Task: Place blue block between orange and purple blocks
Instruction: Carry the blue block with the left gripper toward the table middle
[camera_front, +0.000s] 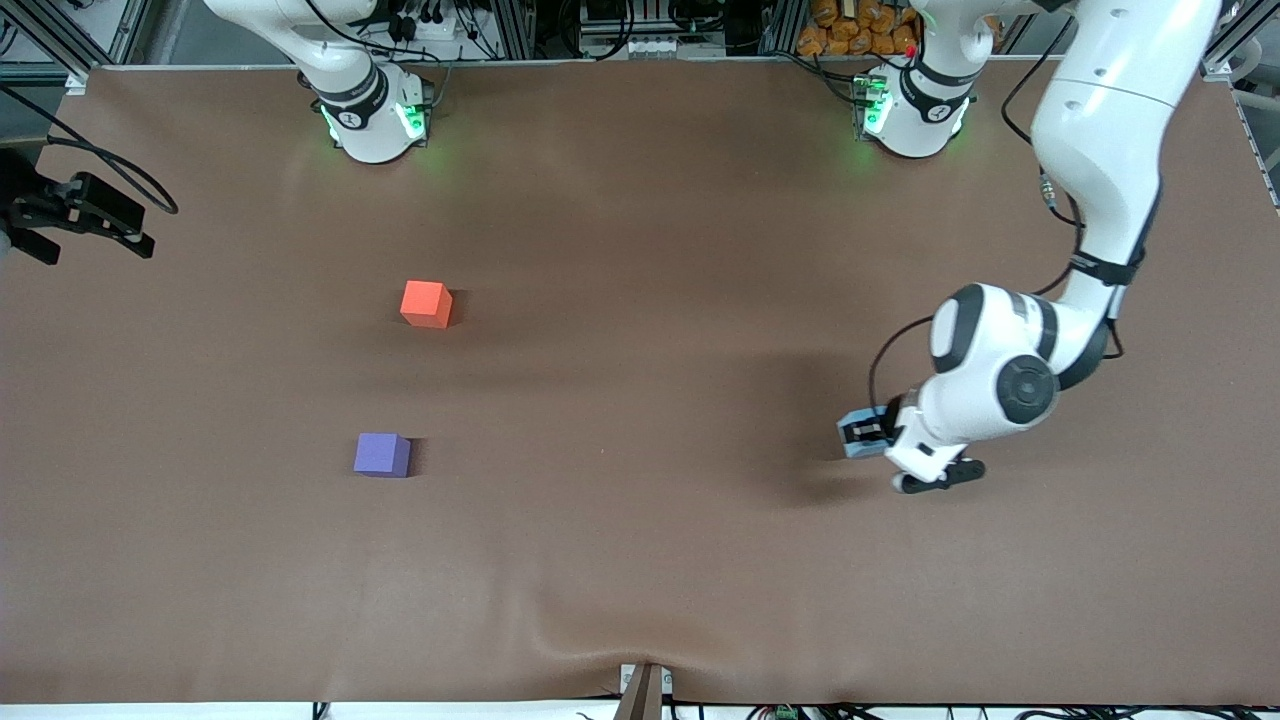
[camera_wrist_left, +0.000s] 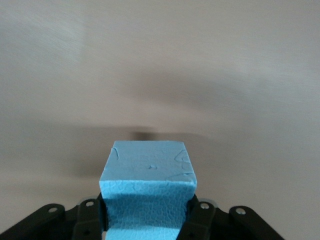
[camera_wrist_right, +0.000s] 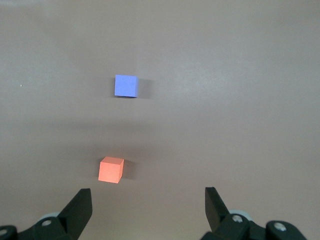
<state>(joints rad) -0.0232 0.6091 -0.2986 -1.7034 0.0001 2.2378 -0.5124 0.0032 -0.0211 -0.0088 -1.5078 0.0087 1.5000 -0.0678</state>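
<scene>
The blue block (camera_front: 856, 437) is a light sky-blue cube held in my left gripper (camera_front: 868, 434), low over the brown table toward the left arm's end. In the left wrist view the block (camera_wrist_left: 147, 167) sits between the shut fingers (camera_wrist_left: 199, 217). The orange block (camera_front: 426, 303) and the purple block (camera_front: 382, 454) rest apart on the table toward the right arm's end, the purple one nearer the front camera. My right gripper (camera_wrist_right: 148, 210) is open and empty, high over the table, with the orange block (camera_wrist_right: 111, 170) and the purple block (camera_wrist_right: 125, 85) below it. It shows at the left edge of the front view.
My black right gripper (camera_front: 75, 215) juts over the table edge at the right arm's end. The two arm bases (camera_front: 372, 112) (camera_front: 912, 110) stand along the table's top edge. The brown cloth (camera_front: 600, 620) wrinkles near the front edge.
</scene>
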